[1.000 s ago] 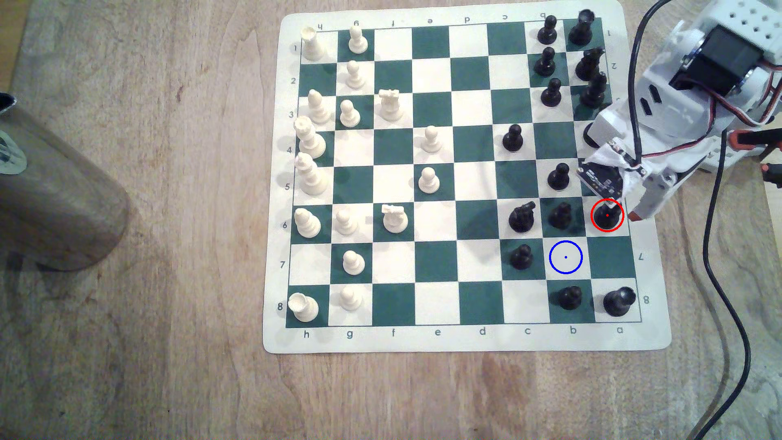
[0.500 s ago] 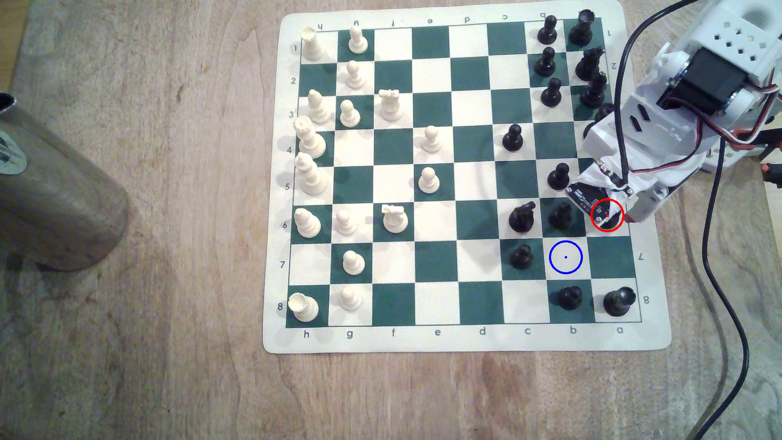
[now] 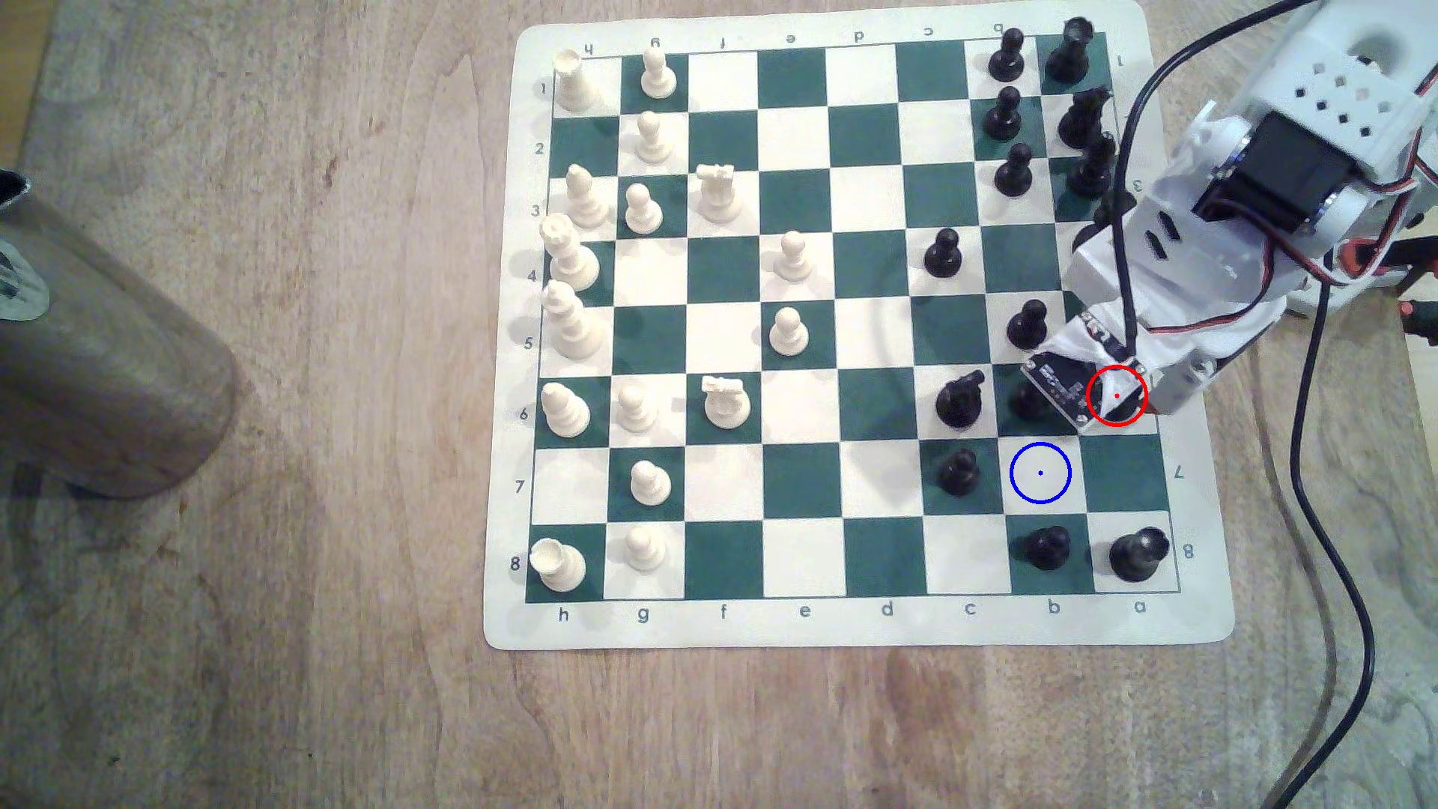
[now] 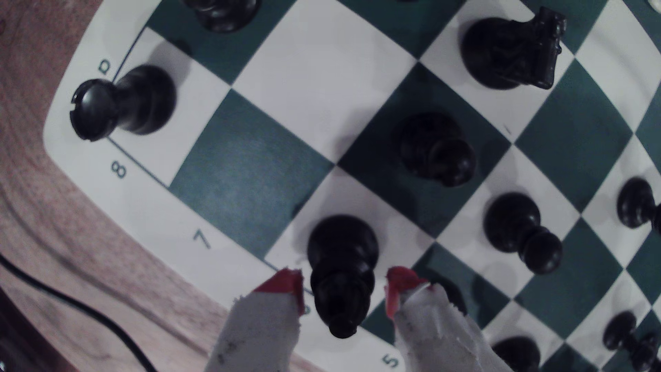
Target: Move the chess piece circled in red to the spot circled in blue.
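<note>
The chess piece (image 4: 341, 257) is a glossy black piece with a broad round base and a rounded top, standing on a cream square at the board's edge. My gripper (image 4: 343, 282) is open and straddles it, one red-tipped finger (image 4: 286, 286) on each side with thin gaps. In the exterior view the wrist covers the red ring, and a black sliver of the chess piece (image 3: 1117, 421) shows under my gripper (image 3: 1128, 397). The spot (image 3: 1040, 473), a blue-circled cream square, lies bare one square diagonally toward the exterior view's lower left.
Black pieces crowd the spot: a pawn (image 3: 1025, 398) half under the wrist, a knight (image 3: 961, 400), a pawn (image 3: 959, 473), a piece (image 3: 1046, 547) and a rook (image 3: 1138, 554). A black cable (image 3: 1323, 506) runs off the board's right edge. A metal cylinder (image 3: 101, 350) lies far left.
The arm has moved down. Its wrist now covers the red-ringed piece and part of the neighbouring pawn. No piece has moved.
</note>
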Action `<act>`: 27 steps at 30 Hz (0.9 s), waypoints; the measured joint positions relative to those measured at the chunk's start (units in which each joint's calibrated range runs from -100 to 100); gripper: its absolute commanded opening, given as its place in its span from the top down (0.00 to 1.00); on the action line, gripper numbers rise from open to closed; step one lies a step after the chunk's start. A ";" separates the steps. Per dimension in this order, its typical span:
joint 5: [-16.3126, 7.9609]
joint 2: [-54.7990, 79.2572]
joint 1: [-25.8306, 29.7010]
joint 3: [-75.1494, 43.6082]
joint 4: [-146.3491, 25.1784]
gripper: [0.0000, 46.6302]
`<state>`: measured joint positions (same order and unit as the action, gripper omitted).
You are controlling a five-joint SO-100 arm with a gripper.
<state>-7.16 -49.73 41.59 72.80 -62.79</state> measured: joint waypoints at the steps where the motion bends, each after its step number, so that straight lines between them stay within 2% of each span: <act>1: 0.00 0.25 0.00 0.00 0.24 0.77; 2: 0.00 0.67 0.00 -0.09 0.48 0.80; 5: 0.00 1.17 0.00 -0.09 0.80 0.99; 18: -0.39 -1.34 0.59 -1.17 -1.91 0.99; 24: -0.39 -7.46 -0.29 -9.40 -11.63 0.99; 27: 0.54 -7.21 -0.29 -14.91 -15.46 0.99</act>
<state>-6.62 -56.93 41.30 57.89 -78.25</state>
